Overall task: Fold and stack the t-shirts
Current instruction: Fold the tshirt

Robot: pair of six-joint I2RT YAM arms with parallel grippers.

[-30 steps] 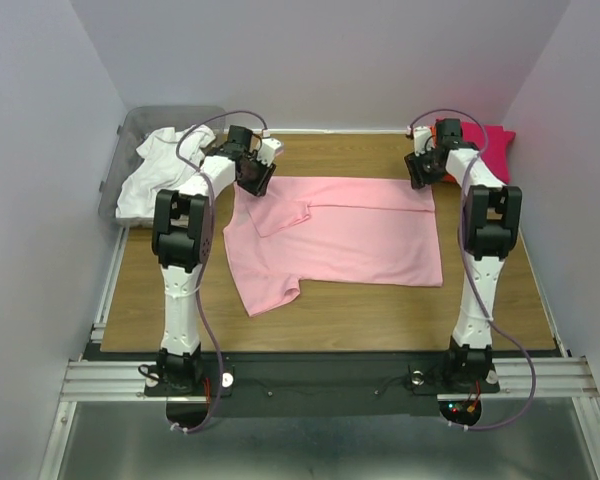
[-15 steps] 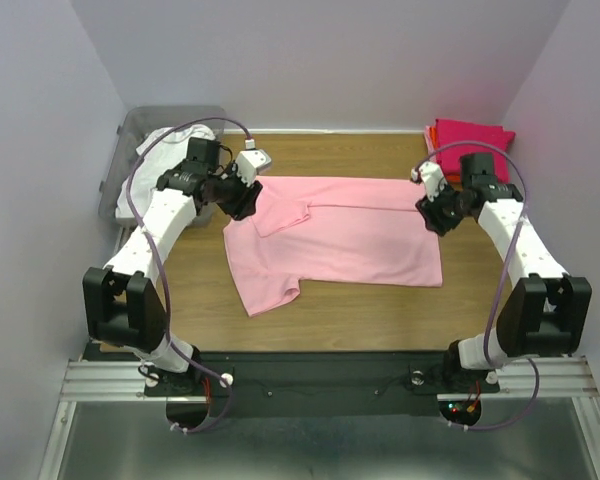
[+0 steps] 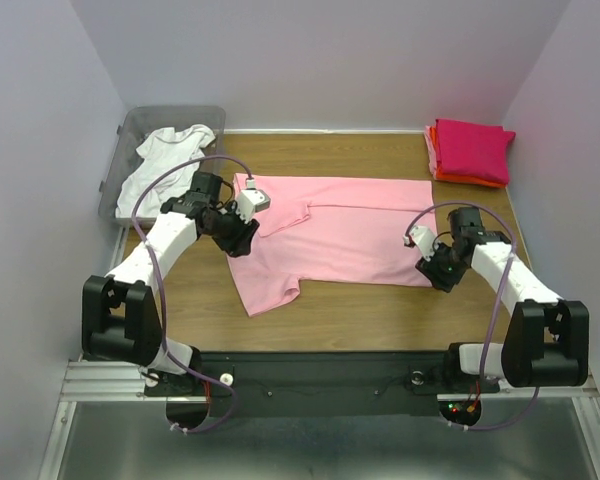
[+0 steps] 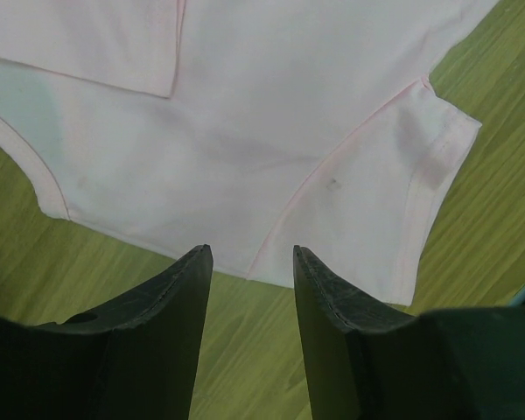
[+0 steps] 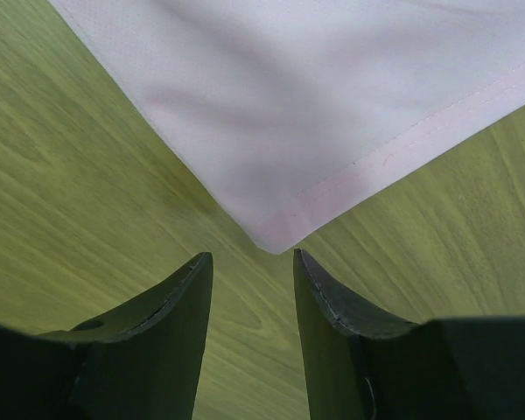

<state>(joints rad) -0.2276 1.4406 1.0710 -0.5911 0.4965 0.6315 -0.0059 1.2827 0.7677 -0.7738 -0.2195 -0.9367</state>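
Note:
The light pink t-shirt (image 3: 340,235) lies spread flat on the wooden table, its far part folded over. My left gripper (image 3: 242,238) is open and empty at the shirt's left edge; the left wrist view shows the shirt's side seam and a sleeve (image 4: 271,131) just beyond the fingertips. My right gripper (image 3: 435,272) is open and empty at the shirt's near right corner (image 5: 276,236), which lies just ahead of the fingertips. A white t-shirt (image 3: 160,165) lies crumpled in the bin. Folded magenta (image 3: 475,148), orange and salmon shirts are stacked at the far right.
The clear grey plastic bin (image 3: 120,150) stands at the far left, on the table (image 3: 370,305). Lilac walls close in the back and both sides. A metal rail runs along the near edge, where the arm bases are bolted.
Both arms have swung from the shirt's far corners toward the near side. The left gripper now sits at the left edge, the right at the near right corner. The shirt has not moved.

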